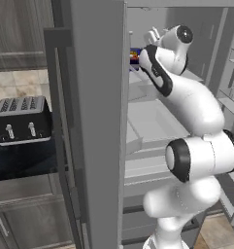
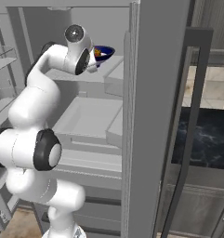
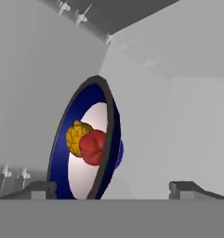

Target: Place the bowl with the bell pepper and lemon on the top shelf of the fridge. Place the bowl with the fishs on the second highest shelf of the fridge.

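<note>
Hand view gives us the clearest look: the round blue bowl with a white centre (image 3: 88, 144) stands between the two dark finger tips of the gripper (image 3: 111, 188), nearer the left one, with the jaws spread wide and released, neither tip visibly pressing the rim. Inside it the lumpy yellow-orange lemon (image 3: 77, 137) and the glossy red bell pepper (image 3: 94, 147) touch each other. In the right base view the bowl sits just beyond the hand on the pale grey top shelf of the tall grey fridge (image 2: 92, 73), so we judge this bowl delivered (the camera's roll makes it look tipped on edge). The coming move turns on that relation: the bowl lies straight ahead of the open jaws, so the hand must pull back along its own axis without clipping the rim. The bowl's base and its contact with the shelf are hidden behind the white arm (image 1: 191, 104).
</note>
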You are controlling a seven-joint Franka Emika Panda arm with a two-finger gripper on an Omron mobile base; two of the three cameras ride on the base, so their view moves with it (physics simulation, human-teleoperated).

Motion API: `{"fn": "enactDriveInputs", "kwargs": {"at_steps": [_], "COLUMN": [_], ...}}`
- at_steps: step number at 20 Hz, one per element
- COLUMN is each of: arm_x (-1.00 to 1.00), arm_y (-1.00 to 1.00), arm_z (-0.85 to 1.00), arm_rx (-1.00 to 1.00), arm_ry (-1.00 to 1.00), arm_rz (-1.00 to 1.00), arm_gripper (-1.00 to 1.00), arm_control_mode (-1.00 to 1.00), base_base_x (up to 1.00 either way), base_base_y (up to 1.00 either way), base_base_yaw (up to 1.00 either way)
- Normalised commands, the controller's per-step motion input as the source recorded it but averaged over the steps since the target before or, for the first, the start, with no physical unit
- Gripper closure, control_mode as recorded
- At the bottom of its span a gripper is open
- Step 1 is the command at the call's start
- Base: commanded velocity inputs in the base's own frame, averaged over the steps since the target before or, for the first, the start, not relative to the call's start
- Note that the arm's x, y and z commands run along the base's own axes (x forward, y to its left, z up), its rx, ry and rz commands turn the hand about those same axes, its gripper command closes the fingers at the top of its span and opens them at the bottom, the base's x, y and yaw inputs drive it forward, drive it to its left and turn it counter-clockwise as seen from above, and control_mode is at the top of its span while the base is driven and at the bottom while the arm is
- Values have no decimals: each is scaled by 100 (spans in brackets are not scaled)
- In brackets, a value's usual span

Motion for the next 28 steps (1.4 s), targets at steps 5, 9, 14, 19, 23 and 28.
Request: {"fn": "enactDriveInputs", "kwargs": {"at_steps": [5,9,14,19,23,28], "arm_x": [-100,-100,-100,-100,-90,-3], "arm_y": [-45,-38,-3,6,0,0], "arm_z": [27,-20,-68,-98,-95,-7], "arm_rx": [0,-12,-36,-53,-48,-5], "arm_ry": [-5,0,7,25,26,1], "arm_rz": [0,6,17,26,23,2], "arm_gripper": [-100,-100,-100,-100,-100,-100], "arm_control_mode": [-100,-100,-100,-100,-100,-100], "base_base_x": [0,0,0,0,0,0], "base_base_y": [0,0,0,0,0,0], "base_base_yaw": [0,0,0,0,0,0]}}
